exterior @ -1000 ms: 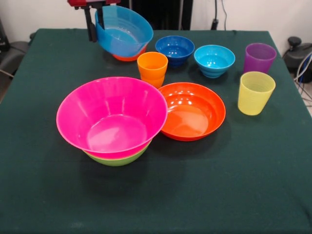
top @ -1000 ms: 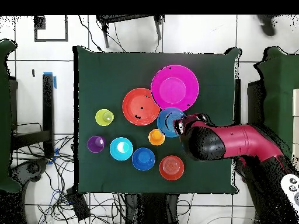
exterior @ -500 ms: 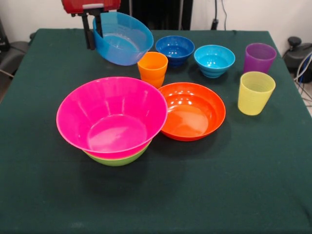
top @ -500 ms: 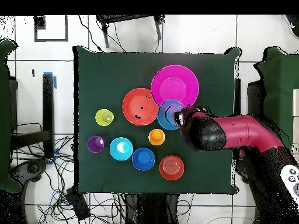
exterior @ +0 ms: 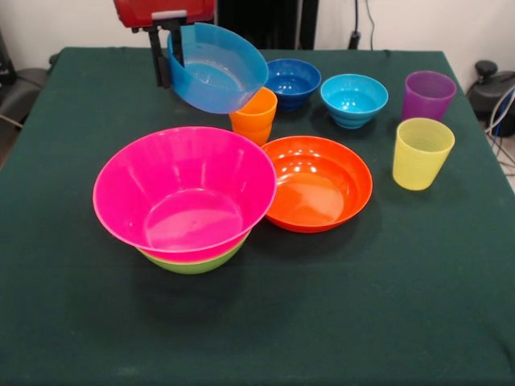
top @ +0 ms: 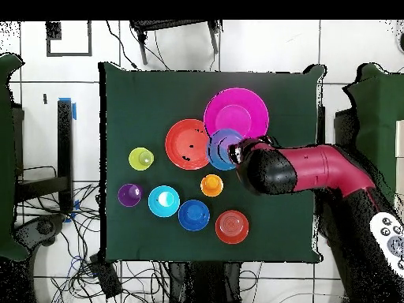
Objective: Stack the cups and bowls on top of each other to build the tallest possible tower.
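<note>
My gripper (exterior: 167, 55) hangs at the table's far side, shut on the rim of a light blue bowl (exterior: 217, 68) that tilts in the air. In the overhead view this blue bowl (top: 222, 148) sits between the pink bowl (top: 236, 117) and the orange cup (top: 211, 185). The big pink bowl (exterior: 185, 189) rests in a lime green bowl (exterior: 193, 262). The orange cup (exterior: 256, 119) is partly hidden behind the held bowl. A shallow orange bowl (exterior: 318, 181), a dark blue bowl (exterior: 291, 80), a cyan bowl (exterior: 354, 98), a purple cup (exterior: 428, 94) and a yellow cup (exterior: 422, 153) stand apart.
A small orange bowl (top: 232, 226) stands near the robot's side of the table and is hidden in the front view. The red arm (top: 316, 170) reaches in over the table edge. Cables and chairs surround the green table (exterior: 362, 322).
The gripper has carried the blue bowl off the small orange bowl and toward the pink bowl, now in front of the orange cup.
</note>
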Robot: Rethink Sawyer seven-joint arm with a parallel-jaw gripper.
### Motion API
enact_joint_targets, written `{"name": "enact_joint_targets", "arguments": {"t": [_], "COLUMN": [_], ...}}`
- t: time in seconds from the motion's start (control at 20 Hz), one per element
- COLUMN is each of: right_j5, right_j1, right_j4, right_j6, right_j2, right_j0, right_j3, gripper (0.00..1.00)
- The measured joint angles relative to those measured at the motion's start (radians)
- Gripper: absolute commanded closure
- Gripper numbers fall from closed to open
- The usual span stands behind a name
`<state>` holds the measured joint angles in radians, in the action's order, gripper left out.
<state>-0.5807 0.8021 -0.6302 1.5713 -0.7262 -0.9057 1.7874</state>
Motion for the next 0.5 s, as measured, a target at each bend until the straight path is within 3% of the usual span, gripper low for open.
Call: {"name": "enact_joint_targets", "arguments": {"t": [0.5], "right_j5": [0.000], "right_j1": [0.000], "right_j4": [0.004], "right_j6": [0.000], "right_j2": [0.001], "right_j0": [0.013], "right_j3": [-0.021], "gripper": [1.00]}}
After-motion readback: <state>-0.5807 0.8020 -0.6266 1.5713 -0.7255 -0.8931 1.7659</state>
